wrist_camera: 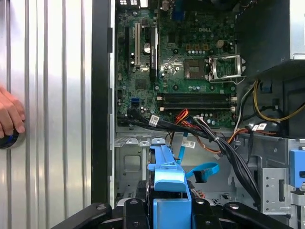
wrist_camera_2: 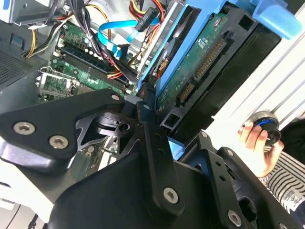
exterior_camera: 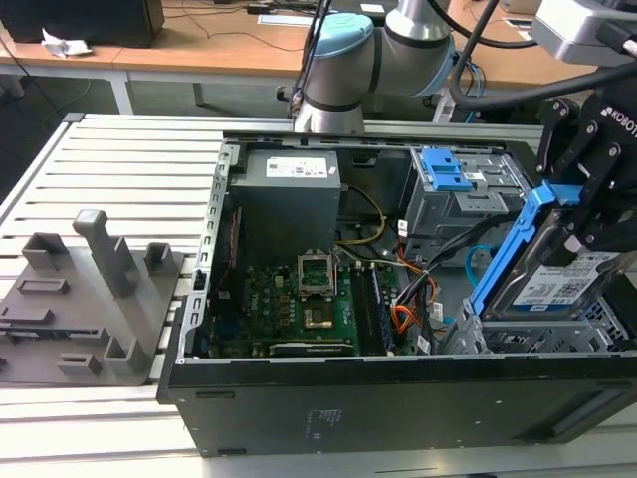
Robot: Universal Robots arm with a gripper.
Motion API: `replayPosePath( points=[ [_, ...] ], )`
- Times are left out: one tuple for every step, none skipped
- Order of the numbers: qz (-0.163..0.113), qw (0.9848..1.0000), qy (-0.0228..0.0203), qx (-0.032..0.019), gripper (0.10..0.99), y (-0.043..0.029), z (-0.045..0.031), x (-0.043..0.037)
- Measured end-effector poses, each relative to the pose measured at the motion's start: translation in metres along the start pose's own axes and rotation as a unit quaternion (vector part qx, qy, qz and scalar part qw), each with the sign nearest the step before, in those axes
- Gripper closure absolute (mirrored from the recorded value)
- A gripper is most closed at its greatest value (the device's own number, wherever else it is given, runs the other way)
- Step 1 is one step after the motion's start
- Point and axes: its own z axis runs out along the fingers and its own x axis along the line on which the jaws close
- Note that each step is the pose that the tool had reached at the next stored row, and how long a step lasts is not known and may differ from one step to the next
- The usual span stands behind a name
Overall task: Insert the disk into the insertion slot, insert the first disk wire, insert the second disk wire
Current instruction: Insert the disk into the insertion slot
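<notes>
Ribbed aluminium bench carries an open black computer case. Wooden desks stand behind it in the exterior view, and a grey fixture plate lies at that view's left.

From my station I see the tool at the exterior view's right, closed on the disk by its bright blue caddy. In the first wrist view the caddy's blue end sits gripped at the tool's tip. The disk hangs tilted, one end raised and the other low over the insertion slot, the perforated silver cage in the corner of the case. It is not seated in the slot.

A white label with dark print and barcodes covers the disk's face, too small for me to make out. White lettering runs along the tool's black housing. The power supply bears a white label as well, and small white tags hang on the cable bundle in the first wrist view.

The second disk wire, a light-blue flat loop, lies loose inside the case beside the cage, its dark plug apart from the disk. Beyond the disk stands the taller grey cage with its blue latch.

A person's hand rests on a blue-ringed knob on the bench in the first wrist view.
</notes>
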Motion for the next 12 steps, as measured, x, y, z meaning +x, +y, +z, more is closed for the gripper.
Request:
replayPosePath(
  points=[
    [0.0, 1.0, 0.0, 0.0, 0.722, 0.0, 0.0012, 0.0001],
    [0.0, 1.0, 0.0, 0.0, 0.722, -0.0001, 0.0022, 0.0001],
    [0.0, 1.0, 0.0, 0.0, 0.722, -0.0001, 0.0032, 0.0001],
    [0.0, 1.0, 0.0, 0.0, 0.722, -0.0002, 0.0047, 0.0001],
    [0.0, 1.0, 0.0, 0.0, 0.722, -0.0002, 0.0054, 0.0],
    [0.0, 1.0, 0.0, 0.0, 0.722, -0.0003, 0.0065, 0.0],
    [0.0, 1.0, 0.0, 0.0, 0.722, -0.0003, 0.007, 0.0],
    [0.0, 1.0, 0.0, 0.0, 0.722, -0.0003, 0.008, 0.0],
    [0.0, 1.0, 0.0, 0.0, 0.722, -0.0004, 0.0086, 0.0],
    [0.0, 1.0, 0.0, 0.0, 0.722, -0.0004, 0.0097, 0.0],
    [0.0, 1.0, 0.0, 0.0, 0.722, -0.0004, 0.0108, 0.0],
    [0.0, 1.0, 0.0, 0.0, 0.722, -0.0005, 0.0118, 0.0]
  ],
)
